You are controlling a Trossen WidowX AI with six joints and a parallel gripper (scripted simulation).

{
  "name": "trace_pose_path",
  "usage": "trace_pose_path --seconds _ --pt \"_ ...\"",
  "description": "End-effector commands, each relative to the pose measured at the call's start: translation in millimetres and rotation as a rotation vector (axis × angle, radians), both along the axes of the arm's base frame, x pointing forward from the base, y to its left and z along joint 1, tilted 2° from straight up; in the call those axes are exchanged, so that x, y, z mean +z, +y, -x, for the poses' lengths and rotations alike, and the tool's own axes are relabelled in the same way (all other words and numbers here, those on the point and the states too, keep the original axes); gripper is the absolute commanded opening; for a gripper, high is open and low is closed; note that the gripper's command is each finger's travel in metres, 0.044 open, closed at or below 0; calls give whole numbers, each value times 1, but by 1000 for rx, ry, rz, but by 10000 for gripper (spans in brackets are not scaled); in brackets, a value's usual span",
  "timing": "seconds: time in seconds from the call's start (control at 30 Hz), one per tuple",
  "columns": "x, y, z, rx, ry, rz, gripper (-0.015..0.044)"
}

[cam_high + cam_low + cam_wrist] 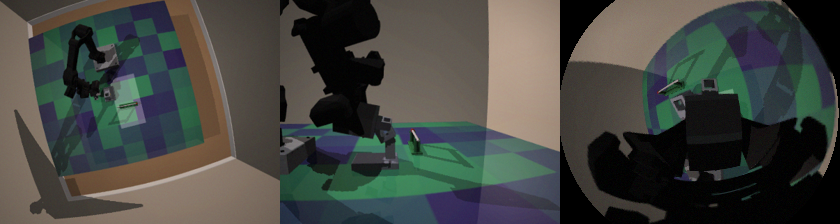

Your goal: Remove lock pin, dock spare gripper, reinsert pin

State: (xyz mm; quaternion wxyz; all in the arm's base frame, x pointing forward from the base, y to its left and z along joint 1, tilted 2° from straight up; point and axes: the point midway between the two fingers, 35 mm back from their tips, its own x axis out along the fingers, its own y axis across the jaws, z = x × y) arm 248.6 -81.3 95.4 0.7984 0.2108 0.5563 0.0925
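Arm (72, 57) (332, 62) matt black; mount (109, 94) (367, 161) smooth, matt grey.

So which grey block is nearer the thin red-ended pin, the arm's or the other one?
The small dark grey block with an upright post; the arm stands on the bigger, paler one.
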Motion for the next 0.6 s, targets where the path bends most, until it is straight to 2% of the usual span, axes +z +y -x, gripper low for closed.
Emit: trace_pose_path --seconds 0.0,0.57 --pt "6 7 -1 -57 39 -94 0" --pt "25 44 10 -357 380 -549 0"
